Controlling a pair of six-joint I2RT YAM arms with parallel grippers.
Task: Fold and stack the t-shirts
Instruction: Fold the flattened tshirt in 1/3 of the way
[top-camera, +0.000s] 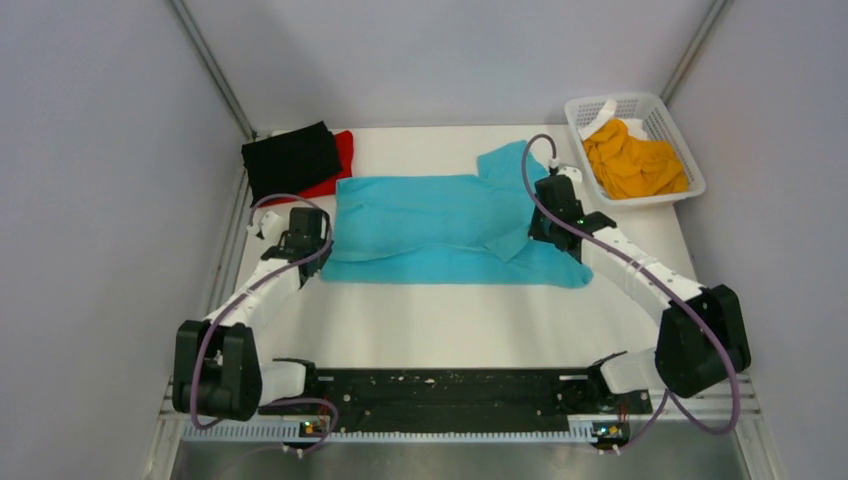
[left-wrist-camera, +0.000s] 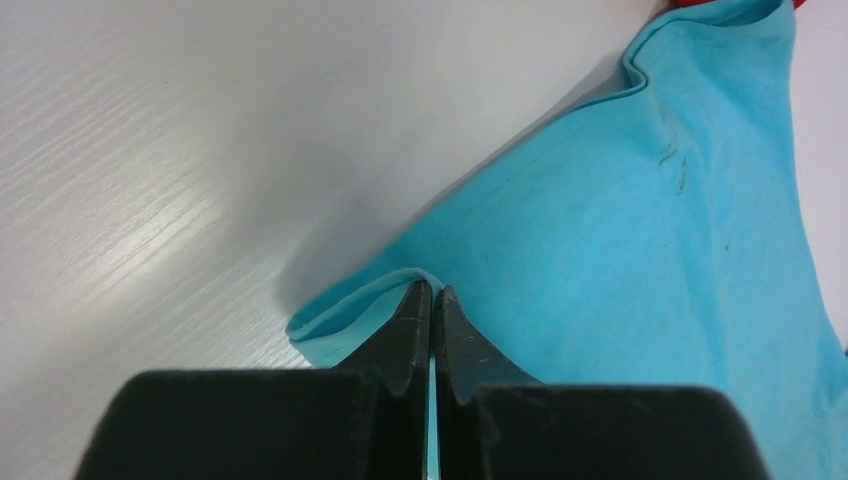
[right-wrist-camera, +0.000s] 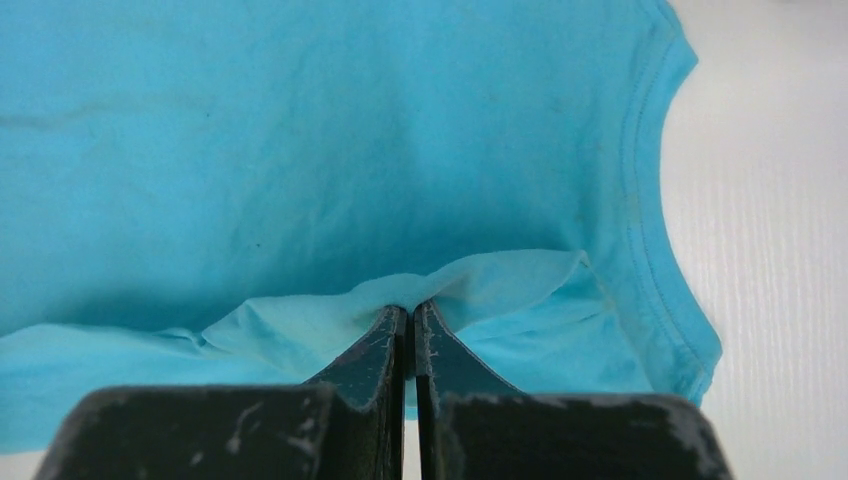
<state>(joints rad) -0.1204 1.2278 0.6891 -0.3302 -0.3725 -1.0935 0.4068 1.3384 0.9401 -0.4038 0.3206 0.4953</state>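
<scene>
Far left: black t-shirt (top-camera: 290, 158) lies folded on red t-shirt (top-camera: 344, 148), 2 stacked.

Left gripper (left-wrist-camera: 432, 292): jaws clamped on a pinch of the turquoise t-shirt (top-camera: 430, 215) at its left hem corner, where the cloth is raised off the table (top-camera: 450, 320).

Shirt is spread across table centre. Its near long side looks folded in, though the overhead view is coarse.

Right gripper (right-wrist-camera: 410, 308): jaws clamped on a cloth fold near the sleeve end.

Far right: orange-yellow t-shirt (top-camera: 635, 160) bunched in basket (top-camera: 630, 97).

Risks:
- Thin pinches could slip mid-fold.
- Uneven travel of the 2 arms would skew the fold.
- Catching only 1 layer would leave the lower layer behind.
</scene>
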